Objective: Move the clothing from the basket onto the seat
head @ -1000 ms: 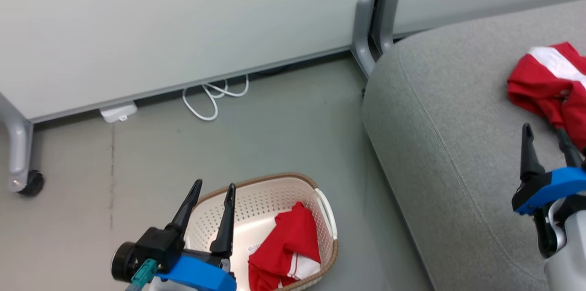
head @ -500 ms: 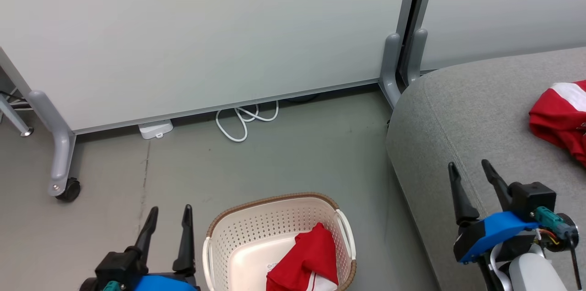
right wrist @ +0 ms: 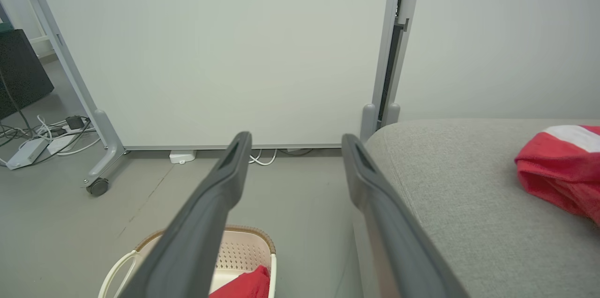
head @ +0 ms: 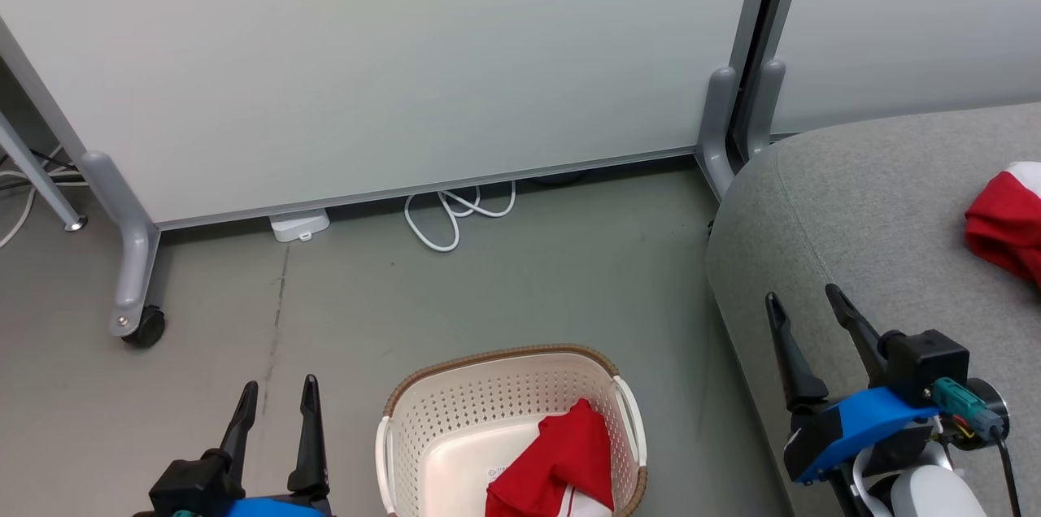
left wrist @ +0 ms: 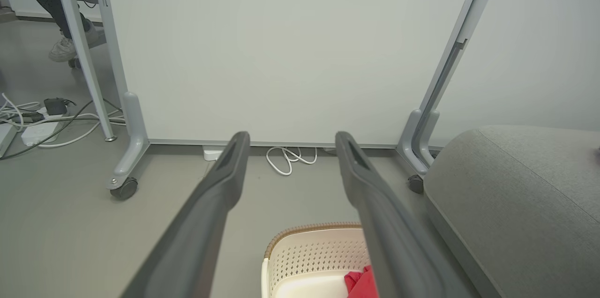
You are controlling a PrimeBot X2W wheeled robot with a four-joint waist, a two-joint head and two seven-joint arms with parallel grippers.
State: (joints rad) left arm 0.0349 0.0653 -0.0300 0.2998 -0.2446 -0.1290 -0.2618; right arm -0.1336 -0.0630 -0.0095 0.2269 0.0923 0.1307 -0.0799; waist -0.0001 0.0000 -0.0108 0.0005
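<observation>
Drawn back since the earlier frame, left gripper (head: 280, 384) and right gripper (head: 801, 293) gape empty; red garment (head: 561, 460) in basket (head: 504, 353), probably light and limp, best pinched at its raised fold; second garment (head: 1004, 228) on seat (head: 854, 208).

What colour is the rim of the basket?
The basket rim is brown with a woven look; the head view shows it best.

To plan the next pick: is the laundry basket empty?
Not empty: one red garment lies in the laundry basket; a second garment lies on the sofa cushion.
</observation>
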